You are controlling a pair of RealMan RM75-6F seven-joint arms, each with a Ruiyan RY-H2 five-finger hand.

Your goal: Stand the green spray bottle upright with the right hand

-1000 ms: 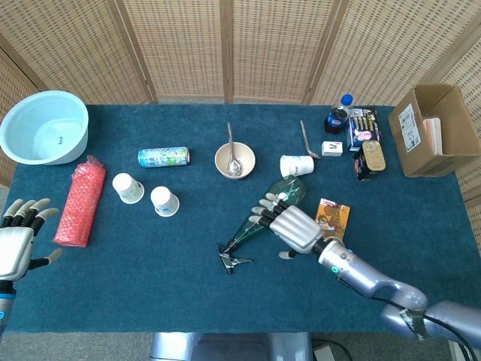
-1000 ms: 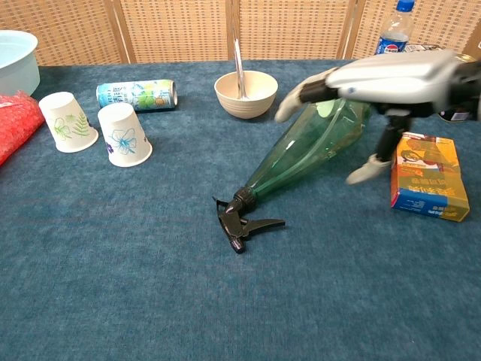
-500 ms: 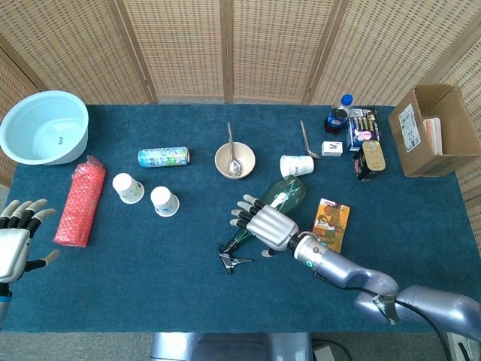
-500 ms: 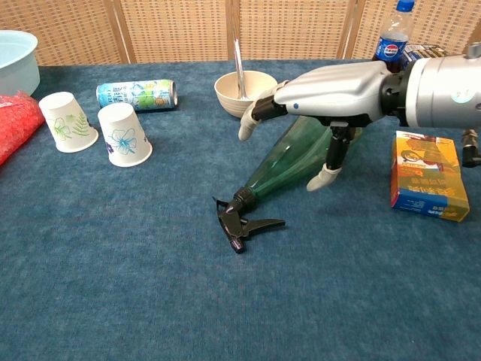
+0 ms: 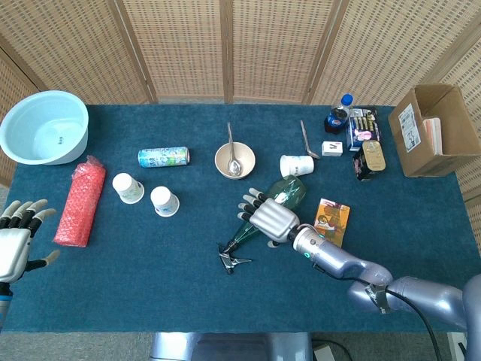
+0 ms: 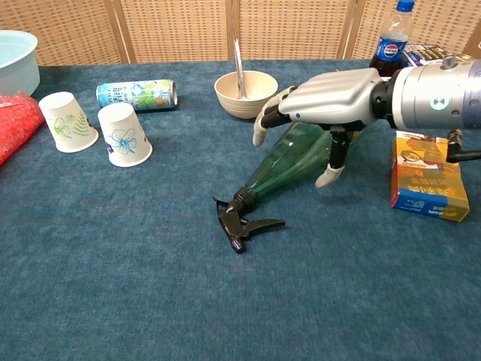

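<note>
The green spray bottle (image 6: 297,156) lies on its side on the blue table (image 6: 150,286), near the centre, its black trigger head (image 6: 239,221) pointing toward 7 o'clock in the chest view and its wide base away toward 1 o'clock; the right hand (image 6: 331,105) hangs over the bottle's body, palm down, fingers spread apart above it and the thumb (image 6: 331,174) dropped beside the bottle's near flank; whether any finger actually touches the plastic cannot be told, and the hand grips nothing. In the head view the same hand (image 5: 269,218) sits over the bottle's middle (image 5: 285,192). At 3 o'clock of the bottle lies a small orange box (image 6: 425,174), just beside the right wrist; at 9 o'clock, well apart, stand two upturned paper cups (image 6: 124,134), and past them a red roll (image 5: 78,201) lies near the table's left edge. The left hand (image 5: 16,241) hovers off the near left corner, fingers apart and holding nothing. Farther back, at 11 o'clock of the bottle, a drink can (image 6: 136,95) lies on its side; at 12 o'clock a beige bowl (image 6: 245,93) holds a spoon; a pale blue basin (image 5: 43,126) sits at the far left and a cardboard box (image 5: 434,129) at the far right.
</note>
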